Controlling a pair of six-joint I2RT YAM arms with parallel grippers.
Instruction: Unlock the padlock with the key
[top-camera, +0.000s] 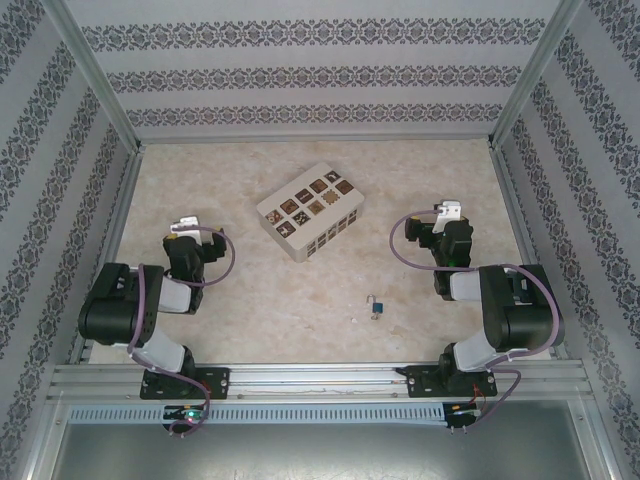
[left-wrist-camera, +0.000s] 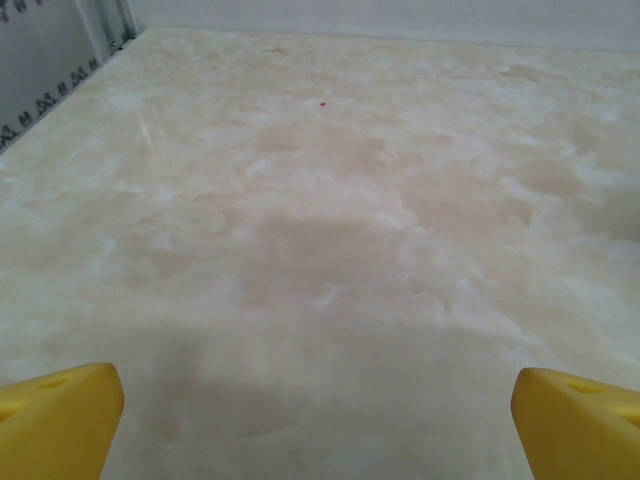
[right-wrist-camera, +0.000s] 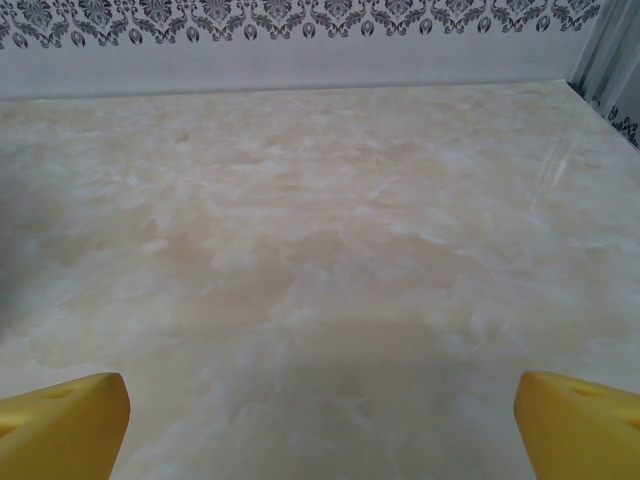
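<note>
Padlock (top-camera: 377, 307) on the table (top-camera: 280, 300), between the arms, nearer the right jaws than the left jaws, well apart from both. Both pairs spread wide, empty. Blue body, thin silvery shackle.

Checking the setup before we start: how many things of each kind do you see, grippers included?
Patterned box: 1
Blue padlock: 1
Open grippers: 2, left gripper and right gripper
Total: 4
A speck beside the padlock is too small to identify.

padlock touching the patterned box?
Apart. The top external view shows a stretch of table between the padlock and the patterned box.
</note>
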